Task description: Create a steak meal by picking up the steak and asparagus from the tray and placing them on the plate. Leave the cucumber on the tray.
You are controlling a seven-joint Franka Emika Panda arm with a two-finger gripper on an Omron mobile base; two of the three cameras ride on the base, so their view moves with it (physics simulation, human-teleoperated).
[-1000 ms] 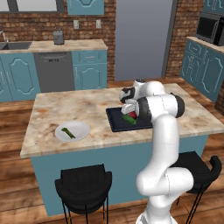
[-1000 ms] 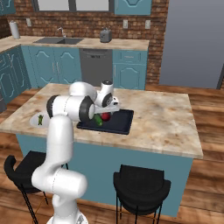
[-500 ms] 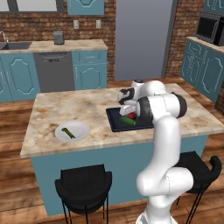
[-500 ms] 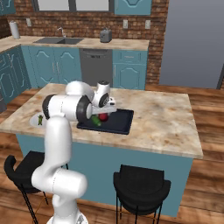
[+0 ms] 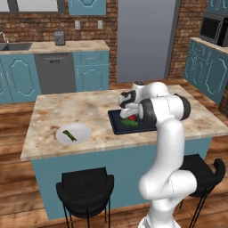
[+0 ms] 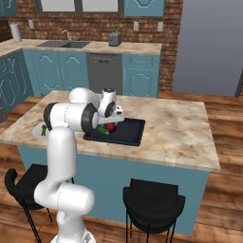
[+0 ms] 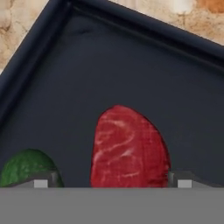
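The dark-red steak lies on the black tray, and my gripper hangs open right over it, one fingertip on each side. The right fingertip is close to the meat, the left stands apart from it. The bright-green cucumber rests on the tray beside the left fingertip. From the base, the gripper hovers over the steak and cucumber on the tray. The asparagus lies on the white plate to the left. My arm half hides the plate in the right base view.
The marble island counter holds the tray and plate, with bare stone between them. Black stools stand at its front edge. Blue cabinets and a sink counter line the far wall.
The hand has stayed over the tray with only a slight shift. The asparagus lies on the plate throughout, and the steak and cucumber have shifted a little on the tray.
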